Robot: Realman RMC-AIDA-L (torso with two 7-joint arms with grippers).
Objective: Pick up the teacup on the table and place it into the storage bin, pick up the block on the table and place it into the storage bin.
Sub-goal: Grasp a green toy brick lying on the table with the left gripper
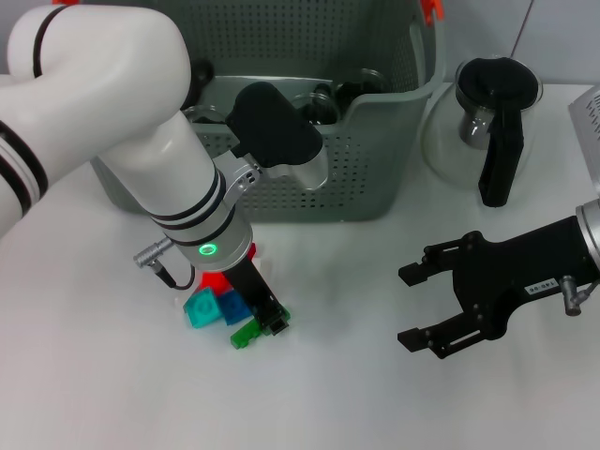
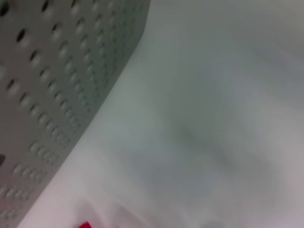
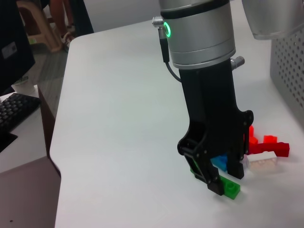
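Left end effector reaching down onto a green block on a white worktop [image 1: 394, 394], right end effector idle.

At left, the left end effector [image 1: 269, 321] points down into a cluster of red, teal and blue blocks [image 1: 214, 302], its fingers closing around the green block [image 3: 231, 189]. Behind stands the storage bin [image 1: 370, 169]; whether the teacup is inside, I cannot tell. Beside it stands a glass pot [image 1: 487, 117]. At right, the right end effector [image 1: 412, 305] hovers released.
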